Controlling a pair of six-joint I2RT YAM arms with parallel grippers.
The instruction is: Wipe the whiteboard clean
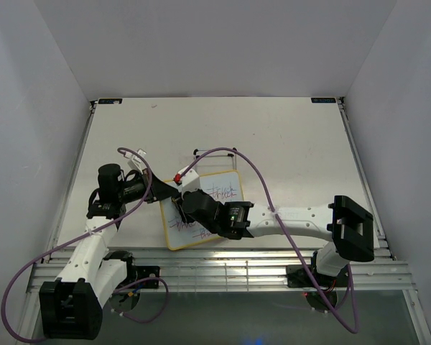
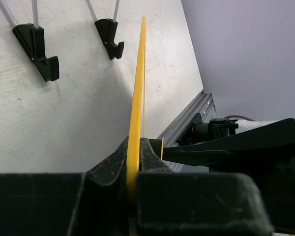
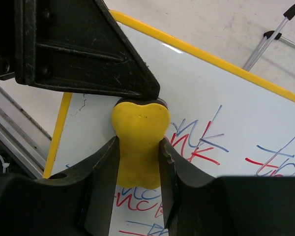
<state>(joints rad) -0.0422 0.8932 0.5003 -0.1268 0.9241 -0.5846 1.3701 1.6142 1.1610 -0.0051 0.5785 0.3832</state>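
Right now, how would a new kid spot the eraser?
Above the white table, find the whiteboard with red and blue scribbles. Over it, the right gripper pinches the eraser. It's the only chunky yellow block; the board has just a thin yellow rim.

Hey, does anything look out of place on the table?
The whiteboard sits skewed, off its wire stand, scribbled red and blue; the left end effector clamps its rim, the right end effector grips the yellow eraser.
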